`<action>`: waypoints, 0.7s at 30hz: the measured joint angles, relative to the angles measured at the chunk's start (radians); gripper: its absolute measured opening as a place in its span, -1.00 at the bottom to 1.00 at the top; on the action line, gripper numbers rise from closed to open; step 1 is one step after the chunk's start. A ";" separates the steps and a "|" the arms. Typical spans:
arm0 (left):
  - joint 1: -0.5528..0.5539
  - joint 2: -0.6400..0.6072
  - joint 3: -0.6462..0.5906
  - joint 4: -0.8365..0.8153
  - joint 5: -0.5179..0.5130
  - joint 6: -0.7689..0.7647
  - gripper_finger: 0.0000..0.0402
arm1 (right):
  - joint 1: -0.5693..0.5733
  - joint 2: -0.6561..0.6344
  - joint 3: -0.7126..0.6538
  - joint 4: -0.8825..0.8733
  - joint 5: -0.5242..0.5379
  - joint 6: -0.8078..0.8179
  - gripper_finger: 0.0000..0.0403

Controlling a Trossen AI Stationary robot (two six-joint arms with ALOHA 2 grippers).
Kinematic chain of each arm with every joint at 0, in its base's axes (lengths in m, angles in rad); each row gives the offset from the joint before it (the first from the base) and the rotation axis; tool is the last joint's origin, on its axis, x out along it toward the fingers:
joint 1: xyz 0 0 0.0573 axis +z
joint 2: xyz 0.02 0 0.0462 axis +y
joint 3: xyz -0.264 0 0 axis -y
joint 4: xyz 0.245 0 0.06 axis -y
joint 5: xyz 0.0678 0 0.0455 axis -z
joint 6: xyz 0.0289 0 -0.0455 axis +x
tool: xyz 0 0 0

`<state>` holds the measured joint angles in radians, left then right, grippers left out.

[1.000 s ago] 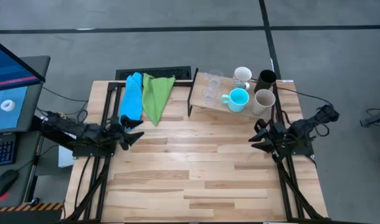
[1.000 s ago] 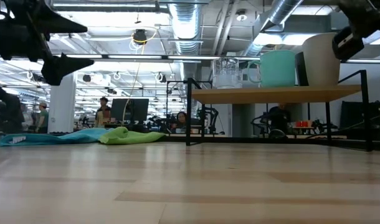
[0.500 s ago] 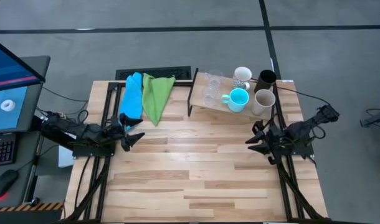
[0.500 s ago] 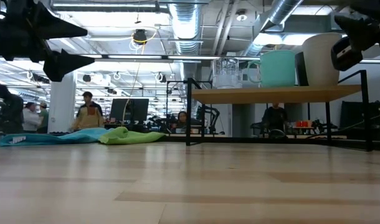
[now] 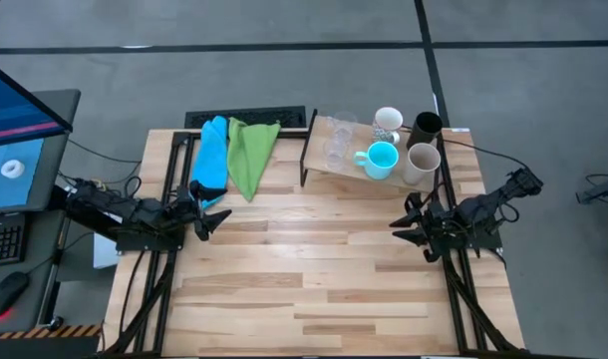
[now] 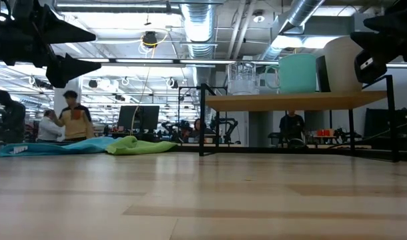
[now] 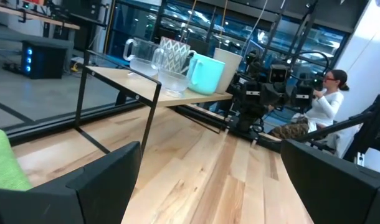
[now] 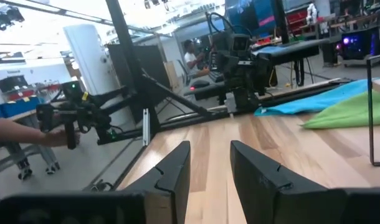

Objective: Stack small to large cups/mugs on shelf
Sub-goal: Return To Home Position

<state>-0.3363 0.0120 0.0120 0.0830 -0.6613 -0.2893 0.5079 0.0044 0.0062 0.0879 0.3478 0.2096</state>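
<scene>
Right pincer (image 5: pixel 403 229) — agape, empty — apart from the cups (image 5: pixel 383 158) on the shelf (image 5: pixel 318 171); left pincer (image 5: pixel 216 215) likewise.

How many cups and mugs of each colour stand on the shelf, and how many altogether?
Clear cups: 2
Cyan mug: 1
White mug: 1
Black cup: 1
Beige tumbler: 1
Total: 6

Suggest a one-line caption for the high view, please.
Six cups and mugs stand on the shelf; left claw and right claw hang open and empty at the table's sides.
</scene>
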 joint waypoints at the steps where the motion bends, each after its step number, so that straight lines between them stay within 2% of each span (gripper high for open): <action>1: 0.000 0.000 0.000 0.000 0.000 0.000 0.88 | 0.000 0.000 0.000 -0.012 -0.002 0.000 -0.33; 21: 0.000 0.000 -0.001 -0.001 0.000 -0.002 0.88 | 0.000 0.000 -0.001 -0.025 -0.006 0.000 -0.33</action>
<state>-0.3363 0.0120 0.0113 0.0818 -0.6613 -0.2913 0.5079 0.0048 0.0055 0.0631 0.3420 0.2098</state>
